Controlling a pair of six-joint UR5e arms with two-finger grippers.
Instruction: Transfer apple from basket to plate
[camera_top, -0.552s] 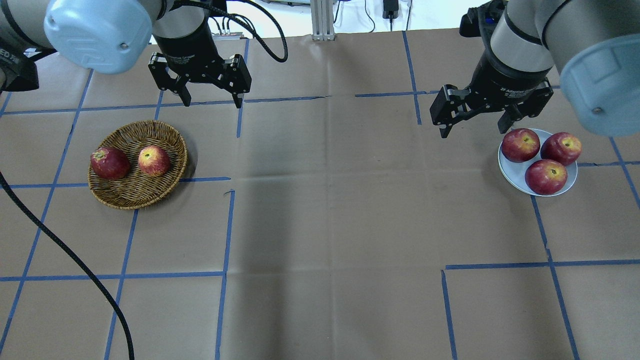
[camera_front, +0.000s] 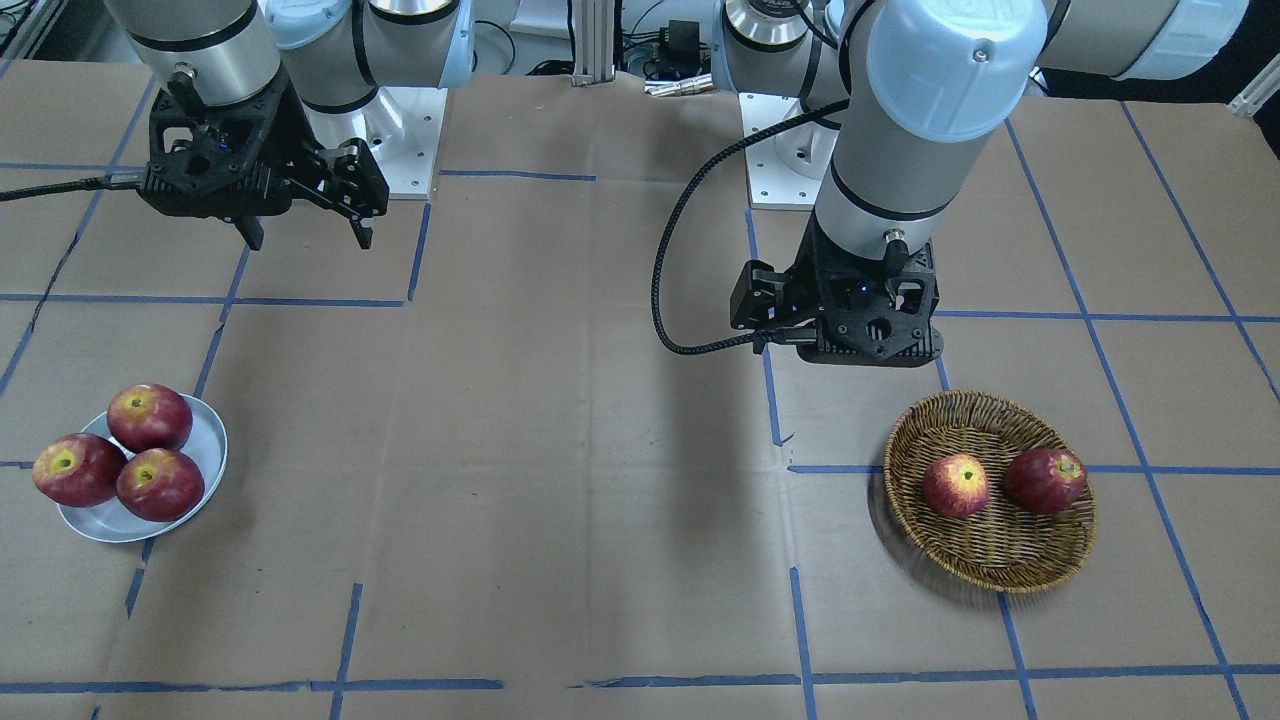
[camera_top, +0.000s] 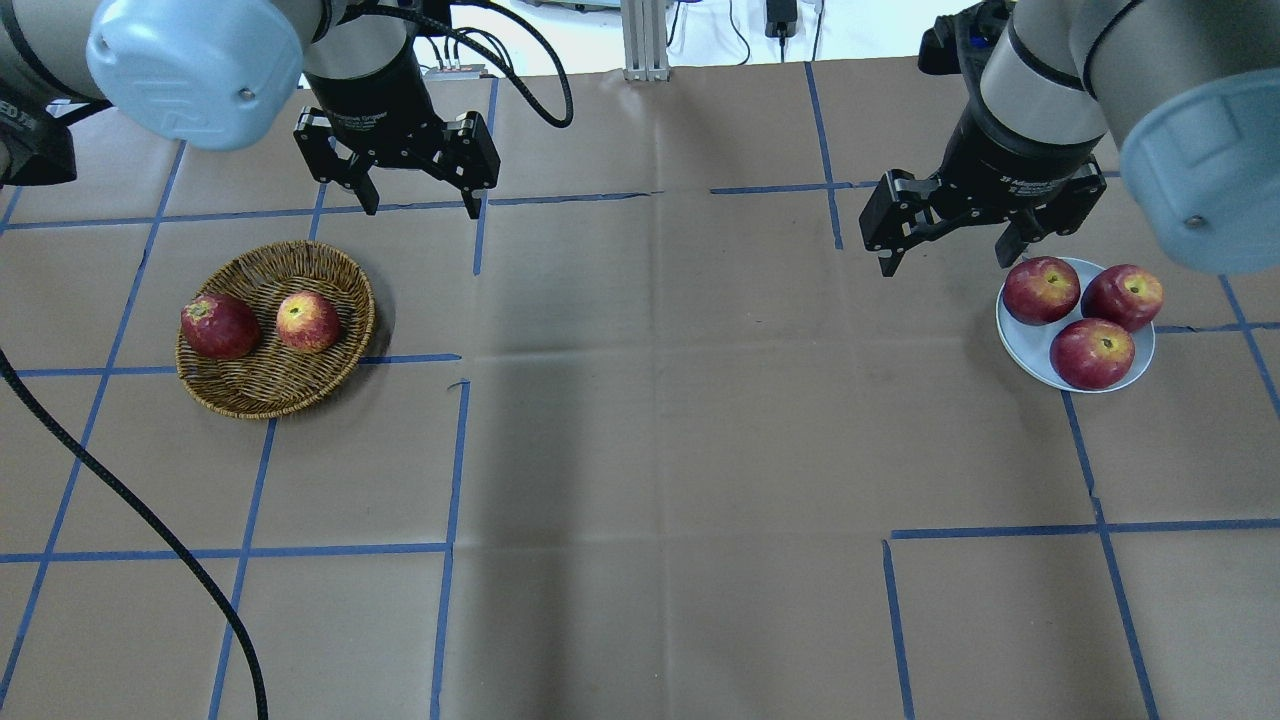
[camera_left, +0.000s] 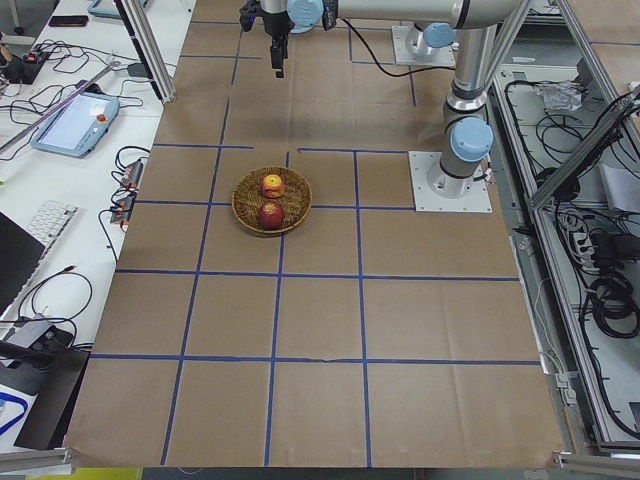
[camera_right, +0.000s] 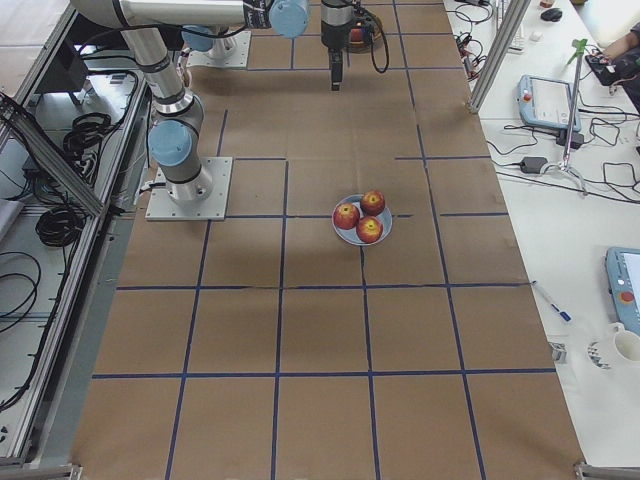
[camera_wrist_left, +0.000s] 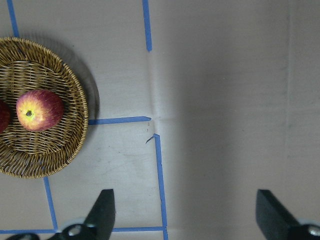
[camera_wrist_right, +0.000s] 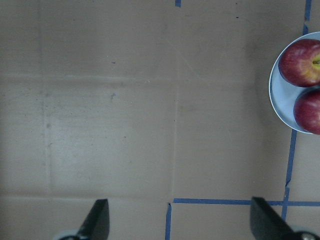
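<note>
1. Above the bench, beside the basket (camera_top: 270, 388) rather than over it, the left hand (camera_top: 420, 198) hung with its fingers spread wide and nothing between them.
2. Towards the other end of the bench, the right hand (camera_top: 948, 255) was likewise wide open and empty, hovering just beside the plate (camera_top: 1028, 350).
3. Inside the basket lay the apple (camera_top: 308, 321), pinkish-red with a yellow patch round its stem, below the left hand and off to its side.
4. A darker apple (camera_top: 219, 326) lay just beside it, so descending fingers could probably knock that one or close on the wrong fruit.
5. Three dark red apples (camera_top: 1092, 353) crowded the plate, so a fourth would likely find little room and might roll off or push another out.
6. Basket and plate sat well apart, so a loose grip on round fruit could fail during the long carry.
</note>
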